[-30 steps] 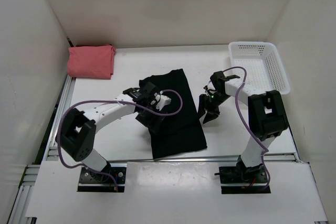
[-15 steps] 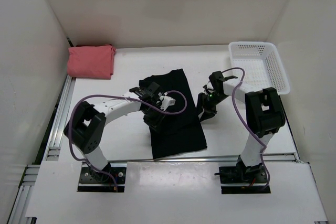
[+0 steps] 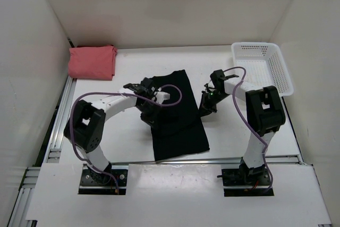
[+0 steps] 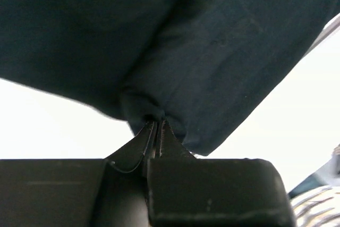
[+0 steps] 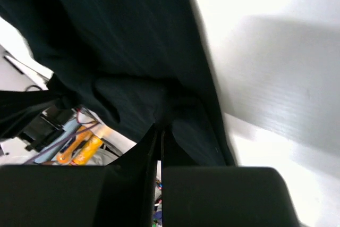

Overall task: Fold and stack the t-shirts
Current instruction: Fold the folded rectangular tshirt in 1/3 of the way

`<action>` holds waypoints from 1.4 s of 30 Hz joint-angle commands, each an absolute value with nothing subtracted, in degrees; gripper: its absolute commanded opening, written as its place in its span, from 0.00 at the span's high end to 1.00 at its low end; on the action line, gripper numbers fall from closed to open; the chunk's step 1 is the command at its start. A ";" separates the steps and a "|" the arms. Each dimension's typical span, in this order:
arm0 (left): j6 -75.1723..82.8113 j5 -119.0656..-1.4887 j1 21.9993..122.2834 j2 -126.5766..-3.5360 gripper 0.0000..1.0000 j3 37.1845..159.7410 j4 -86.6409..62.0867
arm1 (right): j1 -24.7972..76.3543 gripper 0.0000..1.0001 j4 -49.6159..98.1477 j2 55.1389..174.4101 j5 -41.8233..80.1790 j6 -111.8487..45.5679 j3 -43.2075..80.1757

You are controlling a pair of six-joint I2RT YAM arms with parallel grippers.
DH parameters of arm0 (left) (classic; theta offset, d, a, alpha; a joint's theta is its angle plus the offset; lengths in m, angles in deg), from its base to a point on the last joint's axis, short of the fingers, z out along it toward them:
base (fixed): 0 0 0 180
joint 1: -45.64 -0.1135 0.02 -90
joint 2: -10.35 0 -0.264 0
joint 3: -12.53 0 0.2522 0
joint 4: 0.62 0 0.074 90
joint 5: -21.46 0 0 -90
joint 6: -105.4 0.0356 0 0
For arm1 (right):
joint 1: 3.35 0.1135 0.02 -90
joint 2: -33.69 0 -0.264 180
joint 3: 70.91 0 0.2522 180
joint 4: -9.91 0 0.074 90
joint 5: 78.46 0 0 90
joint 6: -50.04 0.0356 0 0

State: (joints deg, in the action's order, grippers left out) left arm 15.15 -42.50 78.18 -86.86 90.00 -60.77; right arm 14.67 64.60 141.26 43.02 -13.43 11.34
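Blocked at the middle of the white bench (image 3: 127, 136) by a flat black cloth t-shirt (image 3: 178, 126), pinched at either side edge by the left tool (image 3: 149, 116) and right tool (image 3: 206, 108). Free to pass along the far strip between a folded salmon-pink cloth t-shirt (image 3: 91, 61) and a white plastic mesh basket (image 3: 254, 45) in the far corners.

I'm reaching both arms inward and low over the counter; the left pincer (image 3: 150, 111) and right pincer (image 3: 207, 104) are pressing their jaws tightly together.
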 commanded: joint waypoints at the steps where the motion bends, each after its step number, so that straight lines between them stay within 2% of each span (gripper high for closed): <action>1: 15.40 -34.80 70.81 -87.98 0.89 91.77 -60.96 | 14.14 0.99 64.10 144.69 46.42 -11.84 16.66; 6: 15.40 -27.60 65.77 -92.12 0.89 94.23 -61.48 | 12.74 0.99 64.10 149.17 48.54 -10.61 18.88; 14: 15.40 -25.65 61.64 -97.84 0.83 96.95 -61.49 | 8.96 0.88 60.15 153.22 52.58 -4.54 22.65; 15: 15.40 -25.65 60.68 -99.15 0.82 98.70 -62.10 | 8.26 0.84 59.62 153.22 52.58 -3.67 24.22; 17: 15.40 -25.65 59.18 -100.30 0.77 100.64 -62.71 | 8.25 0.70 59.00 153.75 52.06 -2.43 26.25; 18: 15.40 -25.13 57.96 -100.83 0.75 101.95 -62.72 | 8.25 0.67 59.00 153.75 52.05 -2.43 27.48; 20: 15.40 -25.12 56.81 -100.83 0.61 101.97 -63.24 | 8.25 0.63 59.00 153.14 52.05 -3.82 29.77; 22: 15.40 -23.90 55.23 -100.31 0.41 101.97 -63.25 | 8.25 0.63 59.00 151.21 51.27 -6.10 29.77; 23: 15.40 -23.89 54.70 -100.30 0.27 101.97 -63.86 | 8.25 0.61 59.00 148.25 49.96 -9.16 29.16; 25: 15.40 -23.89 53.90 -99.08 0.23 102.49 -63.86 | 9.04 0.61 59.00 144.54 46.01 -12.17 26.02; 27: 15.40 -25.20 53.29 -97.68 0.25 103.19 -65.26 | 10.79 0.66 60.15 138.83 39.79 -16.91 23.37; 28: 15.40 -25.21 52.77 -96.80 0.27 103.72 -65.27 | 11.76 0.72 60.15 136.98 38.18 -18.84 20.31; 29: 15.40 -27.30 52.76 -95.74 0.28 103.73 -65.27 | 14.55 0.83 60.67 133.75 36.51 -22.25 18.80; 33: 15.40 -33.46 54.07 -89.51 0.29 102.86 -65.27 | 24.14 1.00 62.86 130.99 32.82 -28.07 13.78; 37: 15.40 -34.61 54.08 -85.99 0.29 98.64 -64.65 | 33.80 1.00 62.53 135.37 29.64 -28.09 11.93; 42: 15.40 -34.61 54.08 -85.98 0.29 96.17 -64.65 | 36.91 1.00 61.29 142.05 27.72 -28.09 19.48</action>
